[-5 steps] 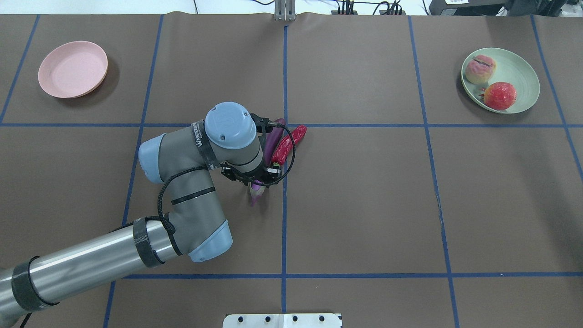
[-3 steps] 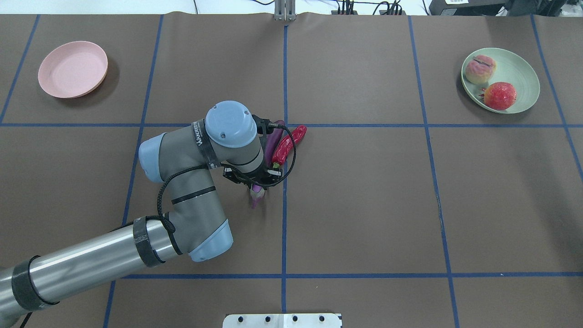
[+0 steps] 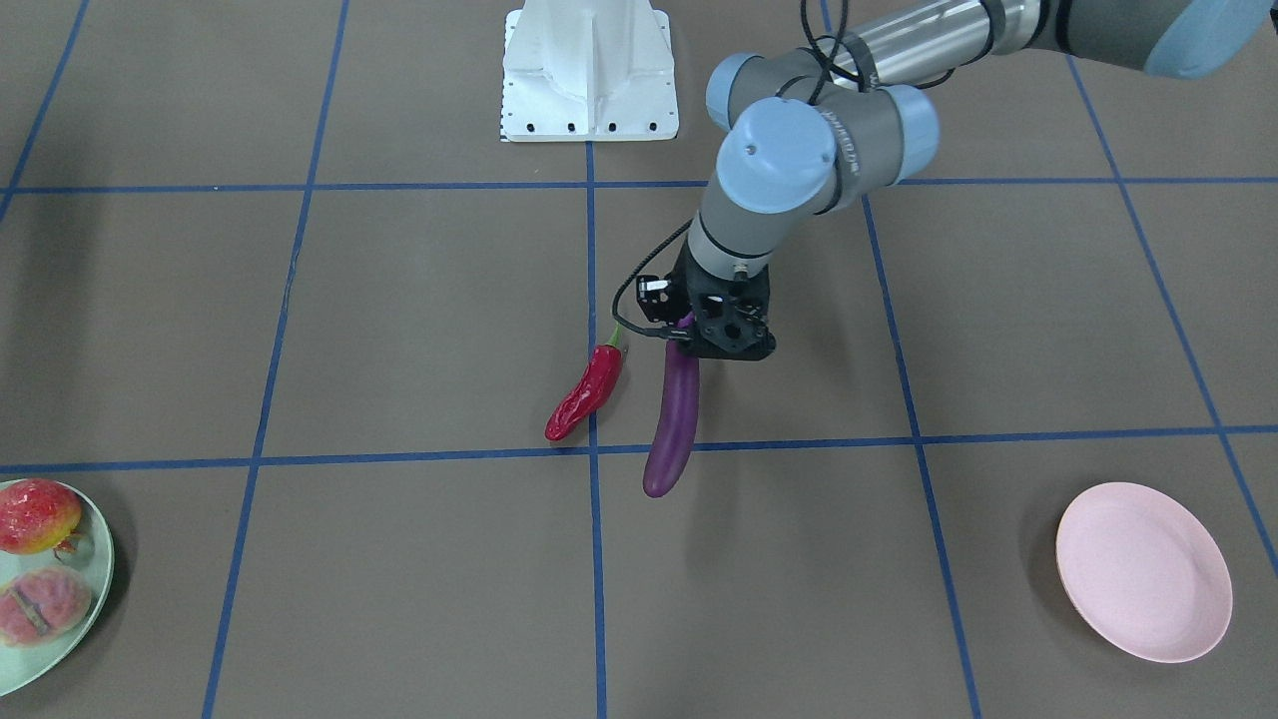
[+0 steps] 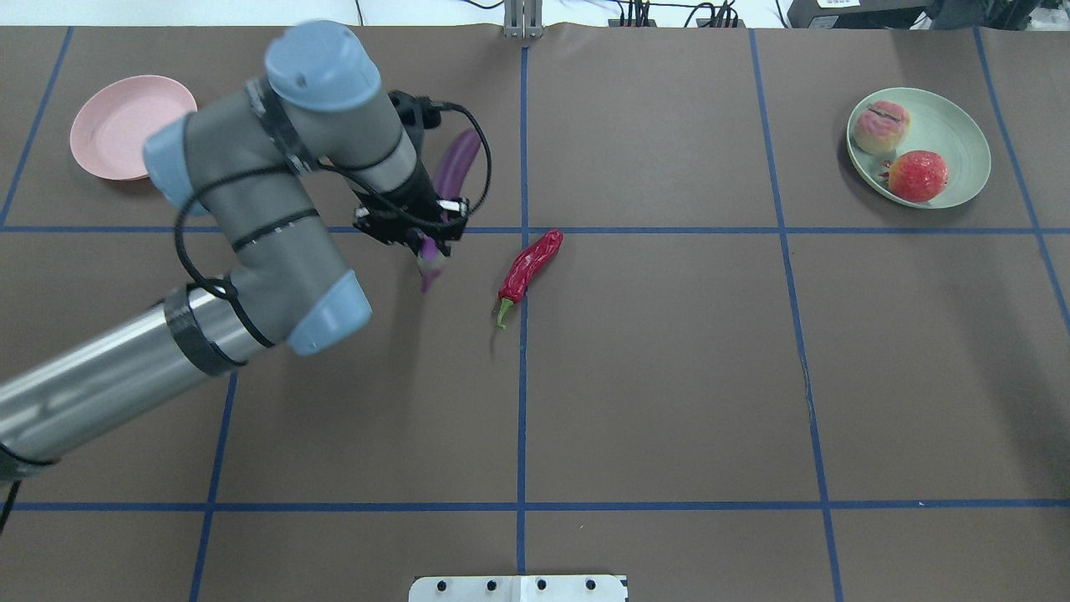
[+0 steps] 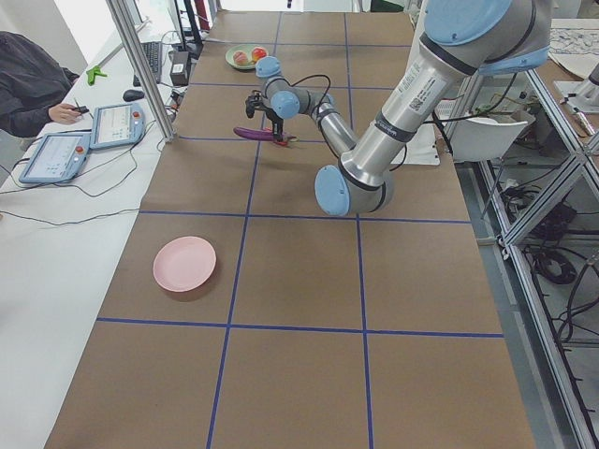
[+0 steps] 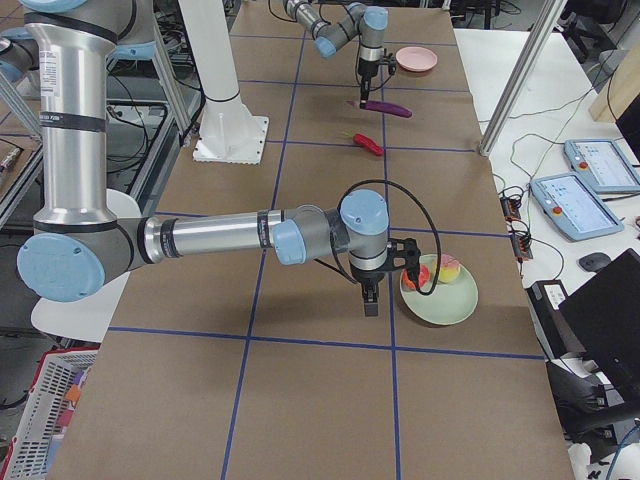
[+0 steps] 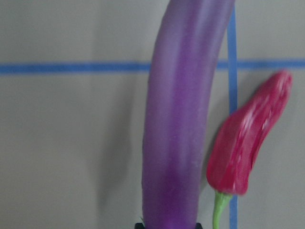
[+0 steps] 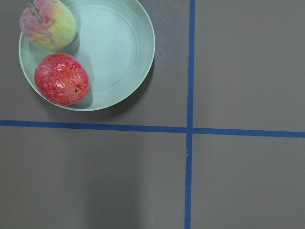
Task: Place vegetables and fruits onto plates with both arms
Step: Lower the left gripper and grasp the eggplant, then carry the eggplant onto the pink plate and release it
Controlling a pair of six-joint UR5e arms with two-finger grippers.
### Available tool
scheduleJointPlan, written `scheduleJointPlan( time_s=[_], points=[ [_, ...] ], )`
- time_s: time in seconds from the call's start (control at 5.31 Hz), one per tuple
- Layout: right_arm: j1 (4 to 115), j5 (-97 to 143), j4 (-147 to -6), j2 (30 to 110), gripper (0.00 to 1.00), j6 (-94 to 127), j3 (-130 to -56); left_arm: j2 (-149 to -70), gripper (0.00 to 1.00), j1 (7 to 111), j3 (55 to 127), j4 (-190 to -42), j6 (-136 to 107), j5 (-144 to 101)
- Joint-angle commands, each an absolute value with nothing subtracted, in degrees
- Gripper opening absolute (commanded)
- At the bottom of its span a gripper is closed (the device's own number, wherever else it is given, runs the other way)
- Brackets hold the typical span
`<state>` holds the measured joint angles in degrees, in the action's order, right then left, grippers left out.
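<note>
One pink plate (image 4: 117, 125), one mint plate (image 4: 945, 134), one eggplant (image 4: 456, 163), chili (image 4: 528, 263), peach (image 4: 882, 127), pomegranate (image 4: 917, 176)

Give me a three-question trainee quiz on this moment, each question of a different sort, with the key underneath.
1. True or false: the chili pepper lies on the table, off both plates.
2. What is the left gripper holding? A) a peach B) the eggplant C) nothing
3. How many fruits lie on the mint green plate?

Key
1. True.
2. B. It is shut on the cap end, and the eggplant is lifted off the table.
3. Two: the peach and the pomegranate.
</note>
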<state>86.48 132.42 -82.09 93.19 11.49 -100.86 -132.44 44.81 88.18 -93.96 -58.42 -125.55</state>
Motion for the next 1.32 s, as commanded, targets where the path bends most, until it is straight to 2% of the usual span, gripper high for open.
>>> scheduleJointPlan(
  time_s=[0.0, 0.38, 0.75, 0.94, 1.13],
  points=[
    [86.48, 132.36, -82.09, 93.08, 1.00, 11.43, -100.90, -127.48, 0.00, 57.15, 85.72, -93.25, -41.69, -127.18],
    [86.48, 132.36, -82.00, 93.08, 1.00, 11.51, -100.90, -124.99, 0.00, 69.29, 71.97, -94.73, -15.68, -127.00],
    [86.48, 132.36, -82.00, 92.99, 1.00, 11.51, -100.90, -122.37, 0.00, 71.46, 58.25, -108.97, -10.11, -120.98],
    [86.48, 132.36, -82.00, 92.90, 1.00, 11.51, -100.90, -121.04, 0.30, 71.28, 57.75, -110.90, -10.80, -120.33],
    [86.48, 132.36, -82.00, 92.90, 1.00, 11.51, -100.90, -120.94, 0.99, 70.32, 58.35, -111.61, -10.98, -120.41]
  ],
)
